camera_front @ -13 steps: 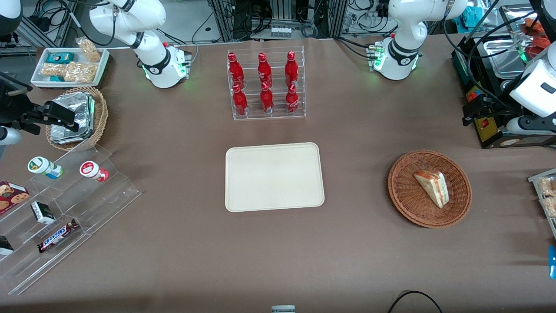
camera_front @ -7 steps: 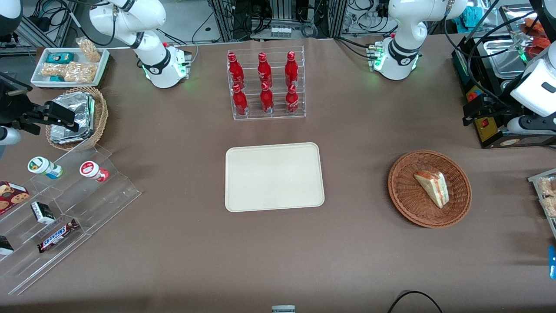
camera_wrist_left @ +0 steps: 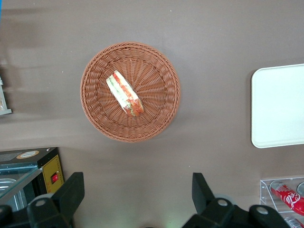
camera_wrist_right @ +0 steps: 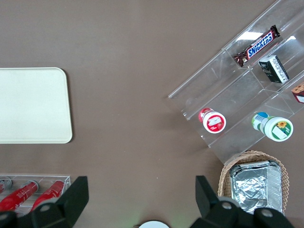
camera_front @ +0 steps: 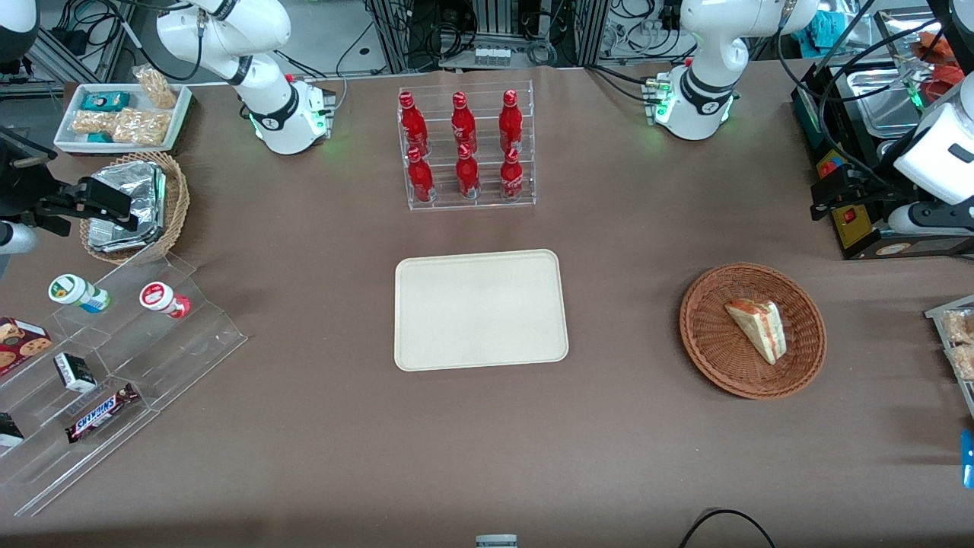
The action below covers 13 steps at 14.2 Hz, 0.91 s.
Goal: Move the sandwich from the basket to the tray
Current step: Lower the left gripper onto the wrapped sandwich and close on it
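Observation:
The sandwich [camera_front: 757,329] [camera_wrist_left: 124,93], a white wedge with red and green filling, lies in the round brown wicker basket [camera_front: 711,335] [camera_wrist_left: 156,118]. The cream tray [camera_front: 479,308] [camera_wrist_left: 280,107] [camera_wrist_right: 33,104] lies flat at the table's middle with nothing on it. My left gripper [camera_front: 833,190] [camera_wrist_left: 137,190] hangs high over the table, farther from the front camera than the basket and a little toward the working arm's end. Its fingers [camera_wrist_left: 71,190] stand wide open with only bare tablecloth between them.
A clear rack of red bottles [camera_front: 466,148] stands farther from the front camera than the tray. A black appliance [camera_front: 860,221] sits near my gripper. Toward the parked arm's end are a stepped acrylic shelf of snacks [camera_front: 114,358], a foil-packet basket [camera_front: 133,205] and a white snack tray [camera_front: 122,114].

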### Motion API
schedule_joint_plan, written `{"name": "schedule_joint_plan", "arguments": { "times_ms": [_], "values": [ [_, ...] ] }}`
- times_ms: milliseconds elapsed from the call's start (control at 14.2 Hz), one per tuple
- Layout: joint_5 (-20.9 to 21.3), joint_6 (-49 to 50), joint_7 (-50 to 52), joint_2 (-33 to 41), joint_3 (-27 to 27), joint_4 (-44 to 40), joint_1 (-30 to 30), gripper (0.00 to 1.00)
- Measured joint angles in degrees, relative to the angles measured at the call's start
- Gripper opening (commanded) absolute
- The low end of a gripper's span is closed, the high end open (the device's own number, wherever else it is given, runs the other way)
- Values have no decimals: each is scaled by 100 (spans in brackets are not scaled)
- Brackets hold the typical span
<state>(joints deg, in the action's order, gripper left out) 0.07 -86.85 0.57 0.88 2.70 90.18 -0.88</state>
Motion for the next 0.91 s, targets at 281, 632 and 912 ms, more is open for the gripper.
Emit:
{"name": "schedule_joint_plan", "arguments": {
  "times_ms": [281, 632, 912],
  "values": [
    [14, 15, 2, -77, -12, 301, 34, 100],
    [30, -1220, -3, -539, -39, 1259, 413, 100],
    [30, -3352, -4, -717, -43, 2690, 522, 100]
  ]
}}
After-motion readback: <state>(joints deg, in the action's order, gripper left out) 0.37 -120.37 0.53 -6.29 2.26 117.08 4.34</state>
